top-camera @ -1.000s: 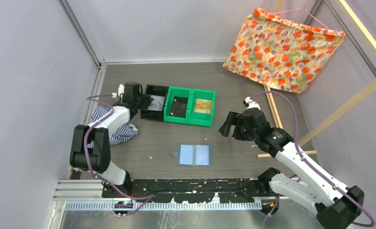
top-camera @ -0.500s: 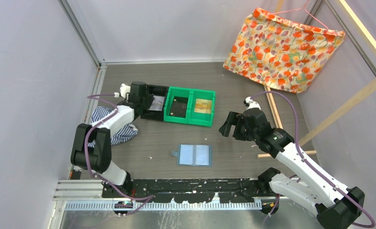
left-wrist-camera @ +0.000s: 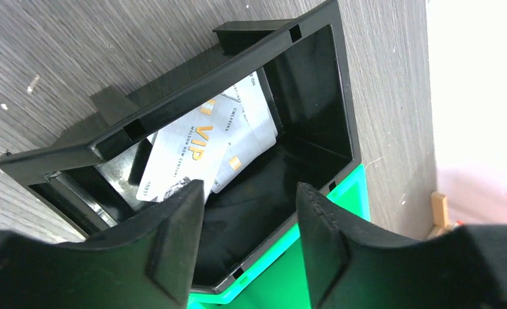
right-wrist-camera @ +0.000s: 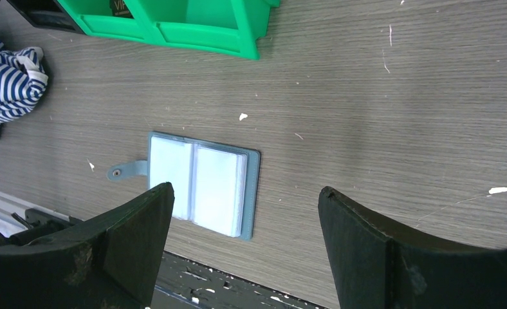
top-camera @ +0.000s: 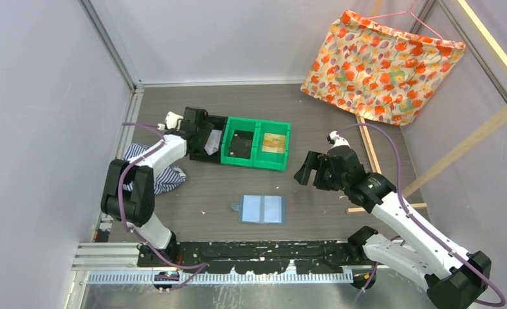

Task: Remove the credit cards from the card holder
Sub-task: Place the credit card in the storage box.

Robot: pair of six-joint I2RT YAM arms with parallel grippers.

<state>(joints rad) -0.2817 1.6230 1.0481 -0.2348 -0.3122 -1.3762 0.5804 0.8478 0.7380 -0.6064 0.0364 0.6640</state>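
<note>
I've got the left arm reaching well forward, elbow bent, wrist tipped down over the black bin. The left gripper is spread with nothing between its fingers. Several whitish credit cards lie overlapped inside that bin, just beyond the fingertips, leaning on its wall. The green bins sit right beside the gripper.

The right arm stretches forward and inward, with the right gripper hanging above the table, jaws wide and empty. The card holder lies open and flat below it, between the two fingers in the wrist view.
</note>
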